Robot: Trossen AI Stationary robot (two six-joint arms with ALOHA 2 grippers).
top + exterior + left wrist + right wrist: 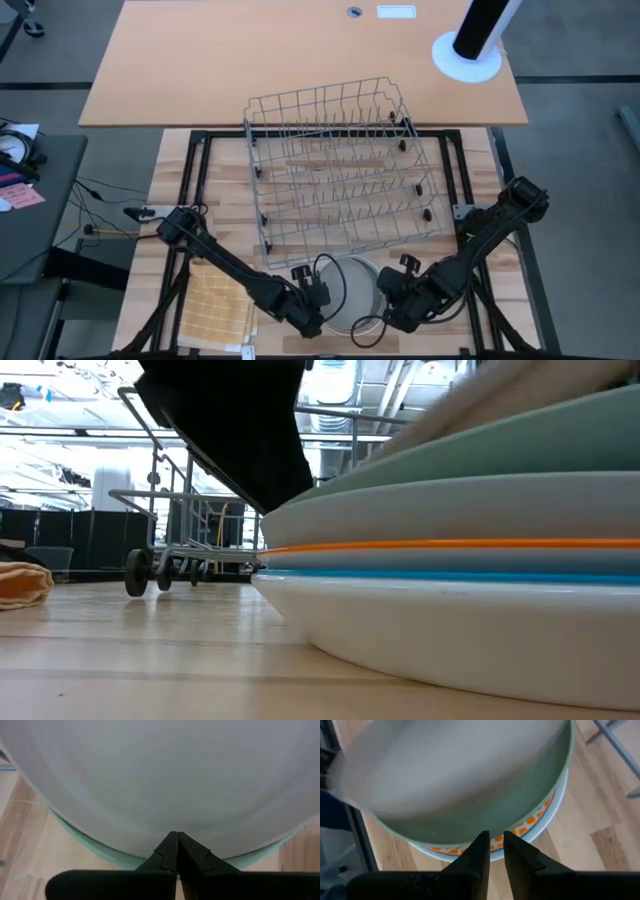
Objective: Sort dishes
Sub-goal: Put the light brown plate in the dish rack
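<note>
A stack of dishes [352,290] sits on the table near its front edge. It has a white plate [450,630] at the bottom, an orange-patterned plate [535,820] above it and a pale teal-green plate [540,795] higher up. The beige-grey top plate [170,780] is tilted, one side raised [530,390]. My left gripper [322,316] is shut at the stack's left rim. My right gripper [494,840] stands at the stack's right rim with a narrow gap between its fingers and no plate in it. My left gripper's shut fingertips [175,840] lie at the near rim [150,851] of the beige-grey top plate, slanting down from the table's left. The plate sits tilted over the teal-green one. I cannot tell whether the tips are on or under the rim.
A grey wire rack [340,165] stands at the table's middle, just beyond the stack. A yellow checked cloth [215,305] lies at the near left. A black post on a white base [468,50] stands on the brown desk at the far right.
</note>
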